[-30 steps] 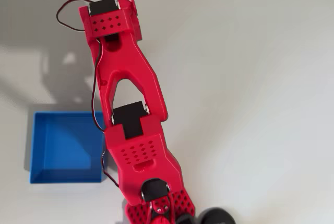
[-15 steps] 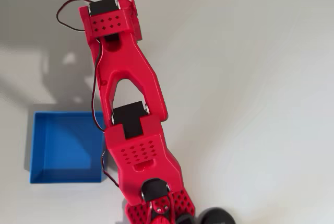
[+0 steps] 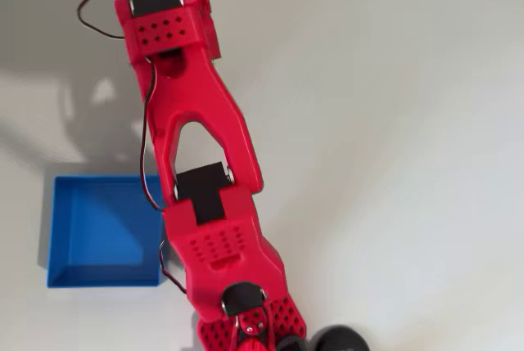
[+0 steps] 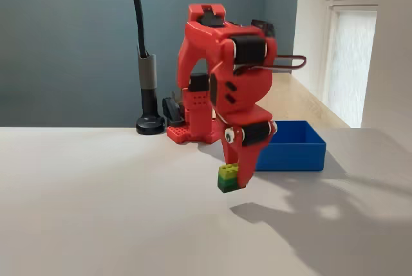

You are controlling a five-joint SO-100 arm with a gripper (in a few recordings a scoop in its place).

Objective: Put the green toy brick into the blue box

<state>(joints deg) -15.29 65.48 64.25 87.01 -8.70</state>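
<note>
- A red plastic robot arm (image 4: 222,76) stands on a pale grey-white matte table (image 4: 96,211). In the fixed view it is seen from the front, folded over at the top, with its wrist pointing straight down.
- In that view the two-finger gripper (image 4: 237,172) is closed on a small studded plastic toy brick, lime-yellow-green on top with a darker green layer beneath (image 4: 228,178). The brick pokes out at the lower left of the red fingers.
- The brick is held clear of the table. Its shadow, joined to the arm's shadow, lies on the surface just below and to the right.
- A square, shallow, bright blue plastic box with low walls (image 4: 296,147) sits on the table behind and to the right of the gripper in the fixed view, apart from the brick. The arm hides its left end.
- Behind the arm, a black lamp or stand pole with a round base (image 4: 150,123) rises against a dark teal wall (image 4: 71,38). A bright window (image 4: 360,51) is at the right.
- In the overhead view the red arm (image 3: 196,155) runs from the bottom edge up to the upper left, covering what lies beneath it. A thin dark cable (image 3: 150,134) loops along its left side.
- From above, the blue box (image 3: 78,228) lies at the lower left, its right edge tucked under the arm. The part of its floor that shows is bare.
- From above, the arm's grey shadow falls across the table at the upper left.
</note>
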